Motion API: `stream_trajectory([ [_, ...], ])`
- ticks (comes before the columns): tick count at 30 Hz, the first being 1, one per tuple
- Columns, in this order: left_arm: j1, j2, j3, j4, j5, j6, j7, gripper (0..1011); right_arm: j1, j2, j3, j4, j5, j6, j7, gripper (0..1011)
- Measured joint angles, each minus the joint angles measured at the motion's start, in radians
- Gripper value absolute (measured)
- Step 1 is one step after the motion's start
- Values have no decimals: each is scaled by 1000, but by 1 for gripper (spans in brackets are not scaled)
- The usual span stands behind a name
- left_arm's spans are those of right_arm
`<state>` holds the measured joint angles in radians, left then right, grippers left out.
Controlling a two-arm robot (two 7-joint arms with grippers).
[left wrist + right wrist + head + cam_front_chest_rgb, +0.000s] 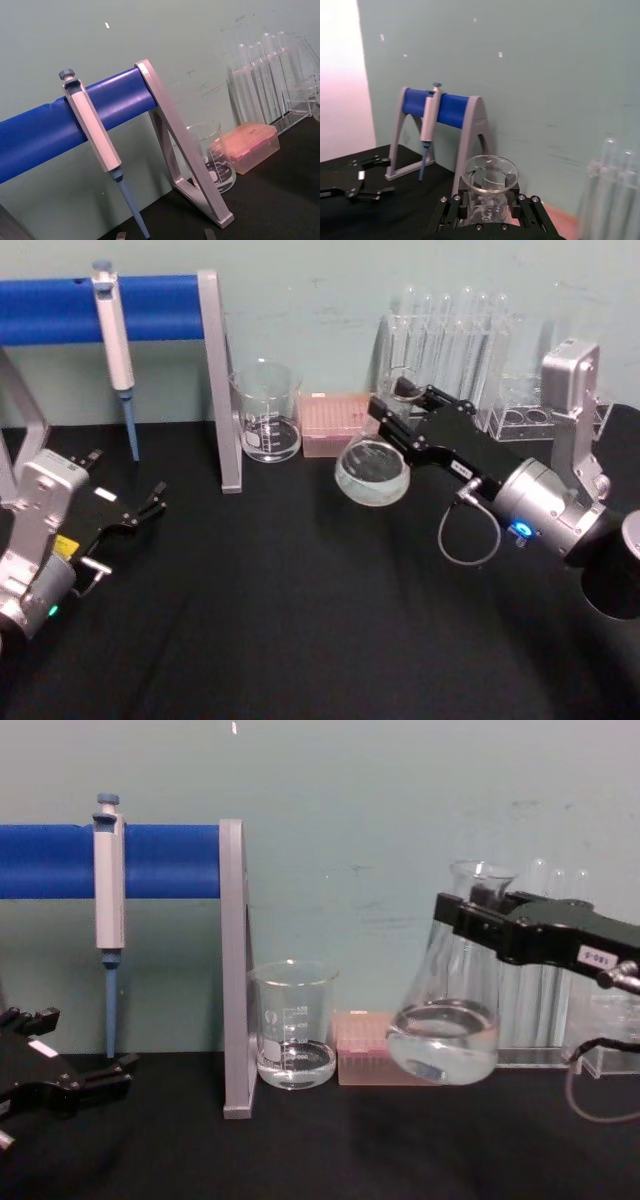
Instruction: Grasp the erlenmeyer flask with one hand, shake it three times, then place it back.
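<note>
Right tool [478, 912] is clamped on the neck of the erlenmeyer flask [445, 1030], which is tilted above the bench [300, 620]. Left tool [152, 498] has its fingers apart.

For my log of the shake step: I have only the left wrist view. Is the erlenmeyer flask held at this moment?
Observer: Yes. The right end effector is shut on the neck of the erlenmeyer flask.
Operator: Does it stand on the table?
Observer: No. In the chest view it is tilted, and its base is off the black table.
Operator: And the other arm?
Observer: The left end effector is low at the table's left side, open and holding nothing.
</note>
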<state>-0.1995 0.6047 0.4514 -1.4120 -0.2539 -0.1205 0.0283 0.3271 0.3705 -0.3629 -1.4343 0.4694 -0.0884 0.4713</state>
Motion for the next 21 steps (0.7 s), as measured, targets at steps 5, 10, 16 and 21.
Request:
stream_trajectory([
  [5,0,0,0,0,0,0,0,1001,17,-5,-30,7,-7,-5,44,457],
  [10,0,0,0,0,0,0,0,1001,35,-6,-63,12,-6,-9,93,457],
  [16,0,0,0,0,0,0,0,1001,58,-7,-111,21,5,-18,159,457],
  [21,0,0,0,0,0,0,0,1001,71,-6,-137,26,15,-25,189,457],
])
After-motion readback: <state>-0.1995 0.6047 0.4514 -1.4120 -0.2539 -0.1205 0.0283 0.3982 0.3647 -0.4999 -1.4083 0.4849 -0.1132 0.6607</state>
